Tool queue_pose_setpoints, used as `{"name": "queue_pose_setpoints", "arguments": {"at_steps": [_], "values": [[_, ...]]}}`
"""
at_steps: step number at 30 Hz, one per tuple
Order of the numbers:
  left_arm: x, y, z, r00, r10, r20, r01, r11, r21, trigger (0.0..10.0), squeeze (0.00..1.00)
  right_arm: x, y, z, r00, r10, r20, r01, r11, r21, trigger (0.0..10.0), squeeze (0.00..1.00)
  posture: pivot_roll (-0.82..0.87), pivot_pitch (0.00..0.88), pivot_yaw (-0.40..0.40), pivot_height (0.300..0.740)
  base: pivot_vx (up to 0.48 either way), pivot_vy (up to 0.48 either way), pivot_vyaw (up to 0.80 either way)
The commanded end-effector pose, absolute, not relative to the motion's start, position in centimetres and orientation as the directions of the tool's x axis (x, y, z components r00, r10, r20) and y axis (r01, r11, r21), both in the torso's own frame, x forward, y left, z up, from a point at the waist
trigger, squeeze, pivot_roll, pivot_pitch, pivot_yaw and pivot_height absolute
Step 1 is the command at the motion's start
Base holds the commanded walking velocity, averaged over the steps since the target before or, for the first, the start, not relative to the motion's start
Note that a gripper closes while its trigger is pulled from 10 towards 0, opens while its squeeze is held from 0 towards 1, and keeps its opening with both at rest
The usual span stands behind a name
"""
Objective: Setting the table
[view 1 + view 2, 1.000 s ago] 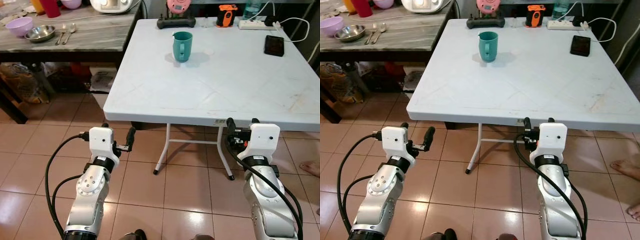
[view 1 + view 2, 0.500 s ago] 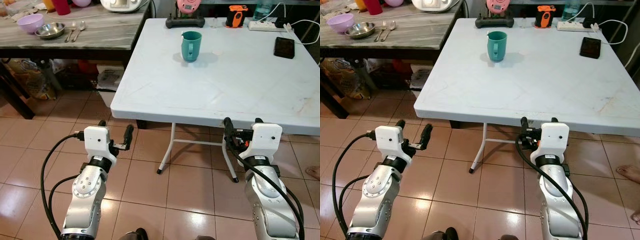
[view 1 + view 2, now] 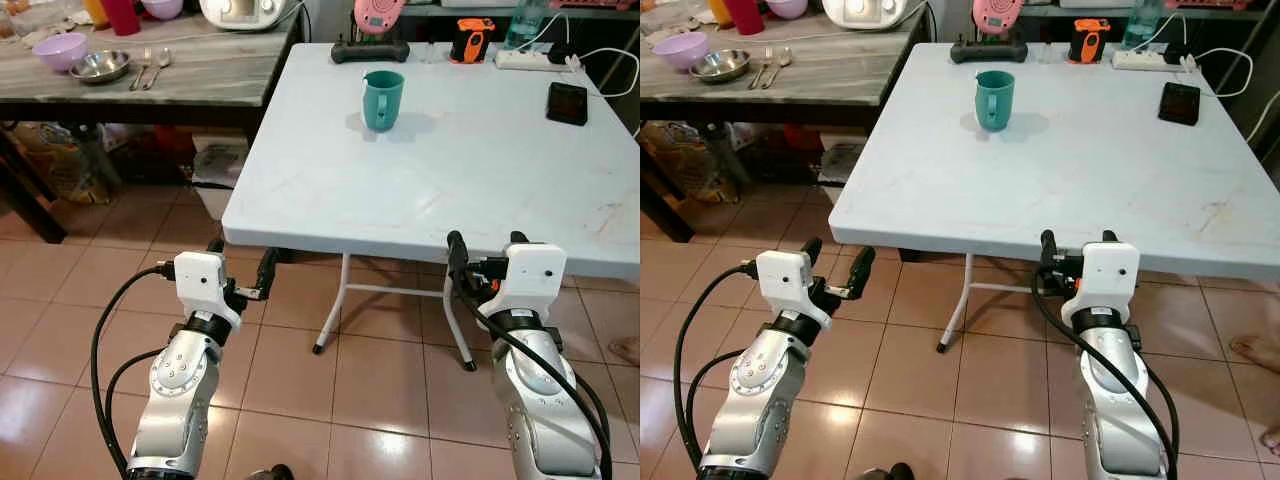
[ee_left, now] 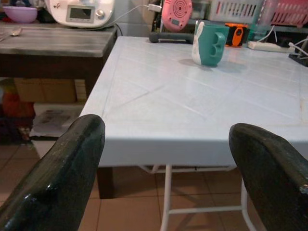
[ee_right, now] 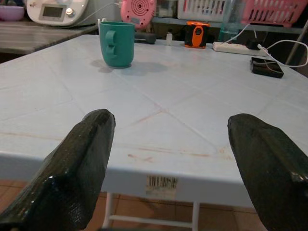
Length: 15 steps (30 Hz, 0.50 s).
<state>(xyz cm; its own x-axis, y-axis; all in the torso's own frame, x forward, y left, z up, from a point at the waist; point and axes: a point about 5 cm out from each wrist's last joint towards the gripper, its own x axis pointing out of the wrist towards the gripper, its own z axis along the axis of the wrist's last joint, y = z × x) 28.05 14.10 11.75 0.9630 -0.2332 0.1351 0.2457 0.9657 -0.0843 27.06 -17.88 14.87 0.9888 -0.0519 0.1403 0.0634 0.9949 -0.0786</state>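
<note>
**Here, a pale folding table with one teal mug, both hands held empty at its near edge**

Here the white table (image 3: 470,170) stands on reddish-brown floor tiles (image 3: 380,390), its thin white legs (image 3: 335,310) showing beneath the near edge. A teal mug (image 3: 383,99) stands upright on the far left part of the top, well apart from everything else. Along the far edge lie a black controller (image 3: 370,50), an orange and black device (image 3: 472,40) and a white power strip (image 3: 535,60) with cables; a dark phone (image 3: 567,102) lies flat near the far right side. A pink round gadget (image 3: 378,14) sits just behind the controller.

To the left, a darker wood-grain table (image 3: 190,75) carries a purple bowl (image 3: 59,50), a steel bowl (image 3: 100,66), spoons (image 3: 150,68) and a white appliance (image 3: 248,10).

The left hand (image 3: 240,278) hovers by the near left corner, fingers spread wide, holding nothing. The right hand (image 3: 482,258) sits just at the near edge, also wide and empty
</note>
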Motion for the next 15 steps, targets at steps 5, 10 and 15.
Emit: {"name": "queue_pose_setpoints", "arguments": {"at_steps": [5, 10, 15], "values": [[27.93, 14.02, 12.03, 0.956, -0.255, 0.145, 0.268, 0.96, -0.078, 10.0, 0.0, 27.03, -17.63, 15.36, 0.986, -0.042, 0.164, 0.058, 0.994, -0.092, 10.0, 0.0, -0.27, 0.124, 0.066, 0.74, 0.48, 0.0, 0.63], [27.97, 13.71, 12.12, 0.952, -0.266, 0.149, 0.28, 0.957, -0.081, 10.0, 0.0, 27.11, -17.74, 15.39, 0.985, -0.044, 0.164, 0.06, 0.994, -0.091, 10.0, 0.0, -0.27, 0.123, 0.064, 0.74, 0.48, 0.0, 0.23], [27.91, 13.34, 11.98, 0.949, -0.283, 0.141, 0.298, 0.949, -0.098, 10.0, 0.0, 27.12, -17.76, 15.4, 0.985, -0.049, 0.165, 0.063, 0.994, -0.085, 10.0, 0.0, -0.27, 0.123, 0.062, 0.74, 0.446, 0.0, 0.0]]}}
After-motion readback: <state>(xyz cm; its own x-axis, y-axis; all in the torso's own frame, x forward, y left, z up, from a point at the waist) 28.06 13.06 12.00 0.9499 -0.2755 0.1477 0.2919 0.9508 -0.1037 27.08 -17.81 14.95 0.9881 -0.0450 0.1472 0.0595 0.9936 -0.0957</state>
